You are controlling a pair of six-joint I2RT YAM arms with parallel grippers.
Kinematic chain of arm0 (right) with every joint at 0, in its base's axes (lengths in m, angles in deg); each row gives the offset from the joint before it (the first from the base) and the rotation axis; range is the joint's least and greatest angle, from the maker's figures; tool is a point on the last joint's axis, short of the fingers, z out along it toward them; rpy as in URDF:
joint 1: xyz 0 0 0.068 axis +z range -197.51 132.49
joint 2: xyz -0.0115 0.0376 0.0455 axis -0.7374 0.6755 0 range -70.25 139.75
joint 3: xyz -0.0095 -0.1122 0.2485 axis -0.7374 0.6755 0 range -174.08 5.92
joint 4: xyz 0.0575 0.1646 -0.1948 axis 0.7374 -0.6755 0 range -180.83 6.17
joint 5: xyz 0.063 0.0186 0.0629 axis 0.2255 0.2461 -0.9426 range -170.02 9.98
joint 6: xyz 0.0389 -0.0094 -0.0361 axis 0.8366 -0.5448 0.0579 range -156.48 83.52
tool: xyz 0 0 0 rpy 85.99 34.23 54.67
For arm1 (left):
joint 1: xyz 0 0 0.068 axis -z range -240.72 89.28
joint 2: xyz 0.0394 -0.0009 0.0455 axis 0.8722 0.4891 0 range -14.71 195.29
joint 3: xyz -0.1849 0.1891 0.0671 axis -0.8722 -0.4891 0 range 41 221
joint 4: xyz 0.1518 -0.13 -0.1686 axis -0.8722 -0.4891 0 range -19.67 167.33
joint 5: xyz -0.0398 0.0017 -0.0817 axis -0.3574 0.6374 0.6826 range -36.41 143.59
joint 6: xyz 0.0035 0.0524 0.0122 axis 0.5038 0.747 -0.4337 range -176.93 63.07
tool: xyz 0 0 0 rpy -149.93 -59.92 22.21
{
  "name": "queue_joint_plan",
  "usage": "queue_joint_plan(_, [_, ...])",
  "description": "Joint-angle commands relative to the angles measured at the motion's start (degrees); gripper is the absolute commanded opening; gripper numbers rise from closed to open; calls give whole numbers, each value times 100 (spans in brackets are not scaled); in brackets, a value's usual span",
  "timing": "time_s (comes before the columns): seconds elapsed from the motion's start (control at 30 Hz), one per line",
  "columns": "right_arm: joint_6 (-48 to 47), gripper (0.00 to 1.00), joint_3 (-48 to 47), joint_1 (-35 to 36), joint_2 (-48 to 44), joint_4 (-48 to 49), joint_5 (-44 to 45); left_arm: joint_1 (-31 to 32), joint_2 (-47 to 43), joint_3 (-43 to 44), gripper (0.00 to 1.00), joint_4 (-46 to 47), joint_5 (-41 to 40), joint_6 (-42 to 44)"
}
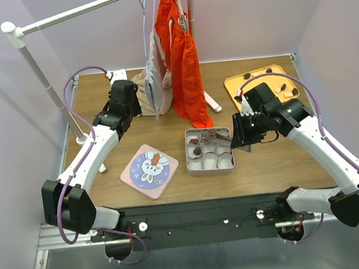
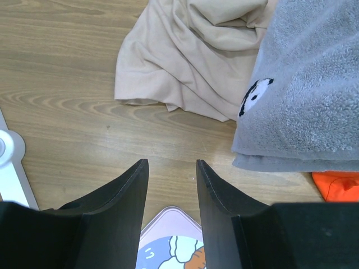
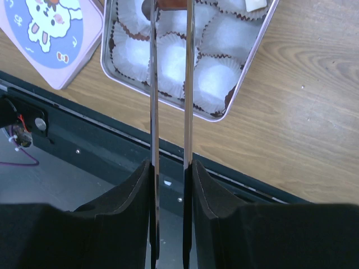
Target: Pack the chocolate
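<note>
A silver tin (image 1: 187,153) lined with white paper cups sits mid-table, and dark chocolate (image 1: 197,150) lies in its left cups. More chocolate (image 1: 247,75) is scattered on an orange tray (image 1: 238,84) at the back right. My right gripper (image 1: 238,138) (image 3: 172,165) is shut on metal tongs (image 1: 214,135) (image 3: 188,84) that reach over the tin (image 3: 251,61). A brown piece (image 3: 168,4) shows between the tong tips at the frame's top edge. My left gripper (image 1: 126,108) (image 2: 172,163) hangs open and empty over bare wood by the clothes.
The tin's pink rabbit lid (image 1: 149,170) (image 2: 168,241) (image 3: 50,33) lies left of the tin. A clothes rack (image 1: 33,66) holds orange garments (image 1: 186,76). Beige cloth (image 2: 190,56) and a grey towel (image 2: 308,95) lie ahead of the left gripper. The rack's white foot (image 2: 8,151) is to its left.
</note>
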Motion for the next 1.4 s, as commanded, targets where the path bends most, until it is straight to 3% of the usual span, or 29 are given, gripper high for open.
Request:
queue_joint_plan(0.0, [10,25,-40,119,-72,-276,26,-37,-212,-2,49,-44,-157,-26])
queue_joint_plan(0.23, [-8,26,30,146,-63,-338,61,-46,-221,-20,49,-18,-148,-9])
queue_joint_plan(0.57, [19,44,92,199,7,-259,-9,-54,-265,-108,49,9,-104,-17])
queue_joint_plan(0.8, [28,48,48,225,60,-189,8,-63,-282,-125,48,9,-113,-17])
queue_joint_plan(1.07, [106,44,-233,243,7,-232,411,-81,-317,-161,49,9,-95,-17])
queue_joint_plan(1.13, [185,35,-435,234,-72,-320,1113,-81,-335,-169,48,17,-95,-9])
queue_joint_plan(1.37, [370,32,-1041,225,51,-338,2388,-98,-370,-152,48,18,-78,18])
